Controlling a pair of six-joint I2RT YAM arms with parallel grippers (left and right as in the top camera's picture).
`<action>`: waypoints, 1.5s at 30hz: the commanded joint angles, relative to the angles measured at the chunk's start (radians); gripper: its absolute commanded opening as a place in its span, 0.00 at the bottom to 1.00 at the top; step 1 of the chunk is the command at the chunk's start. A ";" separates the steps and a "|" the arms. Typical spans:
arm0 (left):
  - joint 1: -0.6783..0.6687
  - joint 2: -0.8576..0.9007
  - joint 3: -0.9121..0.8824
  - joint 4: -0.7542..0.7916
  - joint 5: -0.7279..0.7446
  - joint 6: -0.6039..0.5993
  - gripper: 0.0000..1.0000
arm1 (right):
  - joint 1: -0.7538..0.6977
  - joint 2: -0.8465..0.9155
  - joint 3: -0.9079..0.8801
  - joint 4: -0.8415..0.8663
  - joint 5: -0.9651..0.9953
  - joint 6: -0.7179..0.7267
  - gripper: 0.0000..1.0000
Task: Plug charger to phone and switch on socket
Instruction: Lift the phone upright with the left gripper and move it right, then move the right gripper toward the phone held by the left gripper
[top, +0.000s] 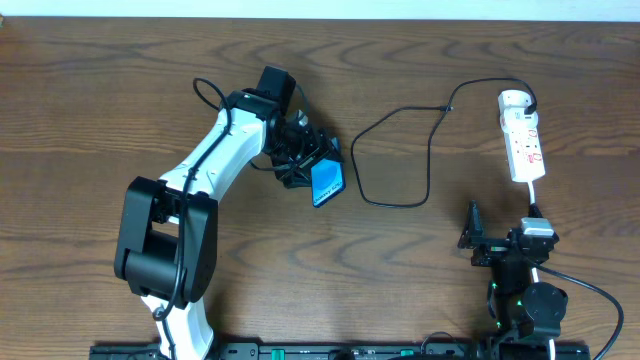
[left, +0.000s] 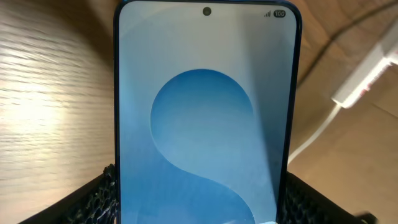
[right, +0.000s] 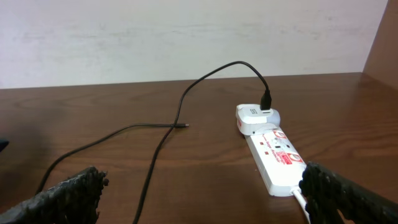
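My left gripper (top: 303, 163) is shut on the phone (top: 327, 182), which has a blue screen and is held tilted near the table's middle. In the left wrist view the phone (left: 205, 93) fills the frame between the two fingers (left: 199, 202). The charger's thin black cable (top: 395, 150) loops on the table between phone and socket. Its white plug head (top: 514, 100) sits in the far end of the white socket (top: 525, 145), and its connector tip (right: 185, 126) lies free on the wood. My right gripper (right: 205, 199) is open and empty, just short of the socket's near end (right: 277, 158).
The socket's white cord (top: 535, 195) runs toward my right arm's base. The socket and its cord also show blurred in the left wrist view (left: 367, 71). A pale wall stands behind the table's far edge (right: 186, 37).
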 joint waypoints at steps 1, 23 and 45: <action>0.001 -0.021 0.000 0.013 0.151 -0.053 0.67 | 0.007 -0.007 -0.002 -0.003 -0.003 0.010 0.99; 0.000 -0.021 0.000 0.326 0.259 -0.549 0.67 | 0.007 -0.007 -0.002 -0.003 -0.003 0.010 0.99; 0.000 -0.021 0.000 0.342 0.256 -0.543 0.67 | 0.007 -0.007 -0.002 -0.003 -0.003 0.010 0.99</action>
